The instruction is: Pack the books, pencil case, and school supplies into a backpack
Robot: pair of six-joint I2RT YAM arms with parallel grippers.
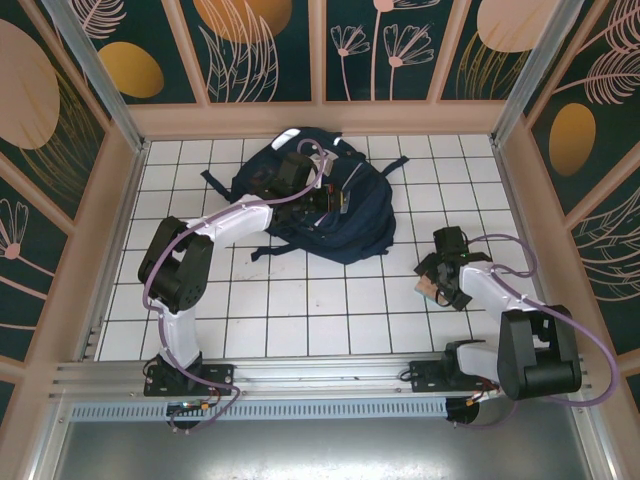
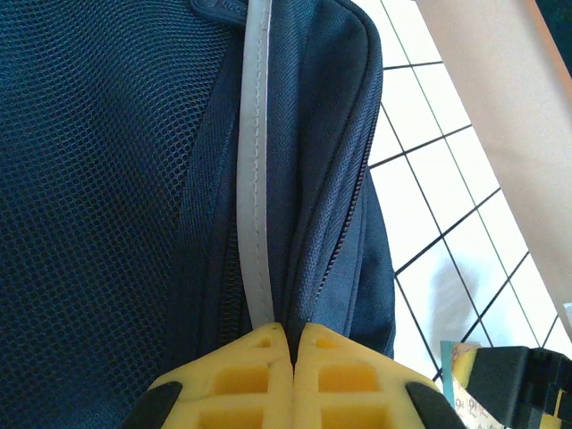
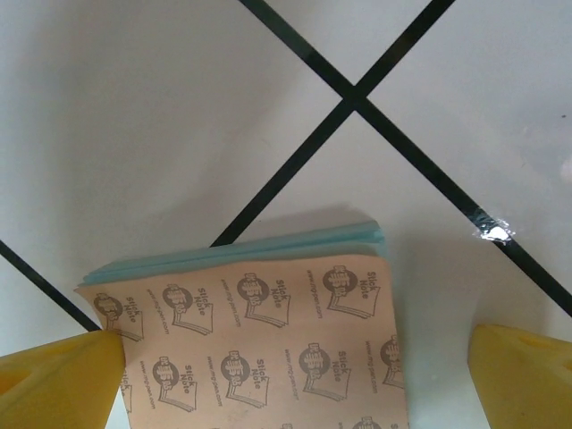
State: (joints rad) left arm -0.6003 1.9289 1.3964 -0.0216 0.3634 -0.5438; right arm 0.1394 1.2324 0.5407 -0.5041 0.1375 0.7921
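The navy backpack (image 1: 345, 215) lies at the back middle of the tiled table. My left gripper (image 1: 322, 196) rests on top of it. In the left wrist view its yellow fingers (image 2: 259, 357) are shut on a fold of the backpack (image 2: 107, 179), between the white stripe and the zipper. A pinkish-tan sticky note pad (image 3: 268, 340) with blue sheets under it lies flat on the table. My right gripper (image 3: 295, 380) is open around it, the pad's corner against the left finger (image 3: 54, 380). From above, the right gripper (image 1: 438, 283) stands at the right. The pencil case is out of view.
A teal printed corner of the sticky note pad, by my right gripper's yellow finger, shows beside the backpack's right side. Wooden walls (image 1: 320, 118) close the table on three sides. White tiles (image 1: 300, 300) stretch between the two arms.
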